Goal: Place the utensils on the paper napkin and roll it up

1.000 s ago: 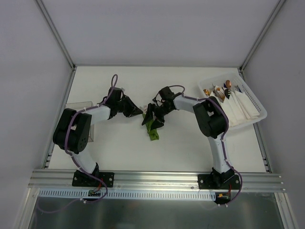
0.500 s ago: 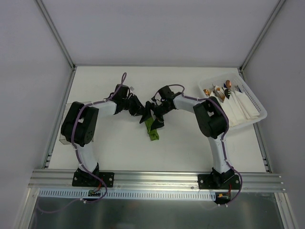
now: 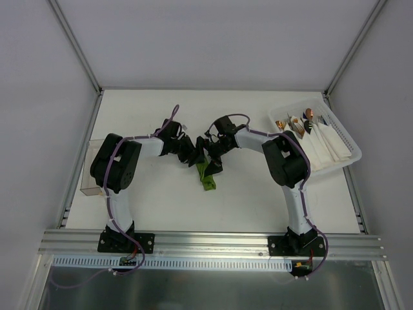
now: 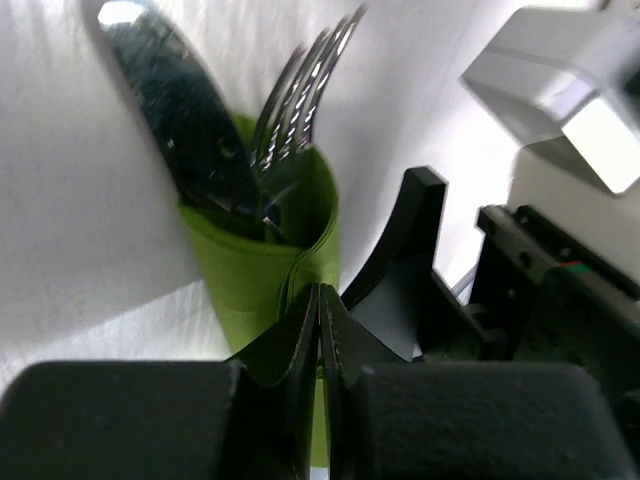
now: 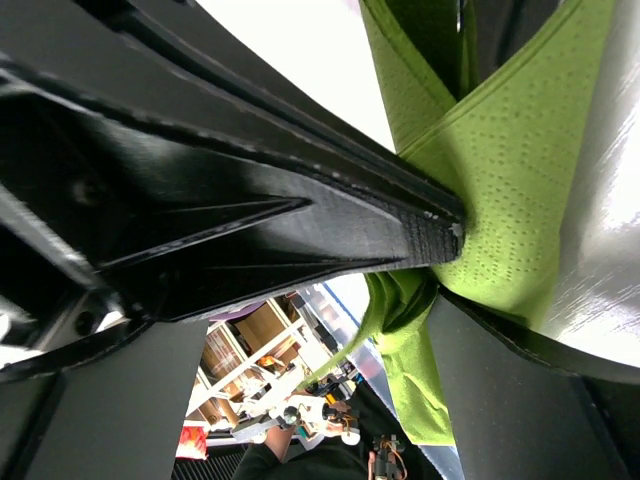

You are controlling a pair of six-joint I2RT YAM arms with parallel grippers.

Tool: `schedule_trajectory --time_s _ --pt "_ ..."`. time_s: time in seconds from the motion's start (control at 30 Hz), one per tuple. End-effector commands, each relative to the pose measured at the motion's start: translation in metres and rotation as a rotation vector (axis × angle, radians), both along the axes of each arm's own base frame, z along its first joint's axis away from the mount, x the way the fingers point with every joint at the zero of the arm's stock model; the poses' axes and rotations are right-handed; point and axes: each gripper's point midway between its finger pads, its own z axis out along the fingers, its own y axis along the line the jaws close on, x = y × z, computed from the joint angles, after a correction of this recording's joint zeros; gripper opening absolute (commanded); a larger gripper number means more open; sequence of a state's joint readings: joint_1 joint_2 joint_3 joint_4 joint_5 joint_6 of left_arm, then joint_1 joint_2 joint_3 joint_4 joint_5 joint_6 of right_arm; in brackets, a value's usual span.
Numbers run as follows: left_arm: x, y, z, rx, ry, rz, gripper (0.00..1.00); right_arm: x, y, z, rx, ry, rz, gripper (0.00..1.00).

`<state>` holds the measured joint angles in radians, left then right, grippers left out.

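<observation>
The olive-green paper napkin [image 3: 207, 176] lies rolled into a slim tube mid-table. In the left wrist view the napkin [image 4: 240, 265] wraps the utensils: a fork [image 4: 300, 100] and a broader silvery piece [image 4: 175, 105] stick out of its open end. My left gripper [image 3: 193, 157] is at the tube's upper end, and in its own view [image 4: 320, 292] the jaws are pressed together on a napkin edge. My right gripper [image 3: 210, 159] is shut on the napkin [image 5: 510, 170], which bunches between its fingers [image 5: 440, 275].
A white basket [image 3: 346, 140] at the back right holds copper-tipped cutlery and white folded napkins. A clear plastic box [image 3: 90, 186] stands at the table's left edge. The two grippers nearly touch over the tube.
My left arm has swung right, bringing its gripper from left of the tube up against its upper end. The right gripper and the napkin have stayed put.
</observation>
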<state>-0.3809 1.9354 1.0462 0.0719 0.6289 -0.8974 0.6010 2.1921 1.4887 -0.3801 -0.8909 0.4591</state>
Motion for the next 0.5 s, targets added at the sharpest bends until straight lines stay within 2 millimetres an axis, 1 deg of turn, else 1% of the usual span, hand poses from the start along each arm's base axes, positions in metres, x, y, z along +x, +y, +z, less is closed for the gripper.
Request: schedule_trajectory --time_s 0.0,0.07,0.17,0.33,0.43,0.47 --pt "-0.017 -0.003 0.007 0.012 0.016 -0.068 0.02 -0.008 -0.021 -0.043 -0.187 -0.014 -0.01 0.93" --pt "-0.021 0.003 0.005 0.025 0.02 -0.067 0.0 -0.007 -0.021 -0.041 -0.182 -0.021 -0.01 0.93" --pt "-0.025 0.012 0.001 0.044 0.033 -0.059 0.0 -0.007 -0.02 -0.037 -0.173 -0.027 -0.006 0.93" --pt "-0.026 0.022 -0.008 0.079 0.05 -0.046 0.0 -0.008 -0.018 -0.03 -0.147 -0.027 0.004 0.92" --pt "-0.025 0.024 -0.015 0.087 0.067 -0.047 0.0 -0.005 -0.014 -0.013 -0.099 -0.076 0.026 0.87" --pt "-0.024 0.024 -0.018 0.091 0.068 -0.046 0.0 -0.002 -0.011 -0.002 -0.076 -0.103 0.03 0.86"
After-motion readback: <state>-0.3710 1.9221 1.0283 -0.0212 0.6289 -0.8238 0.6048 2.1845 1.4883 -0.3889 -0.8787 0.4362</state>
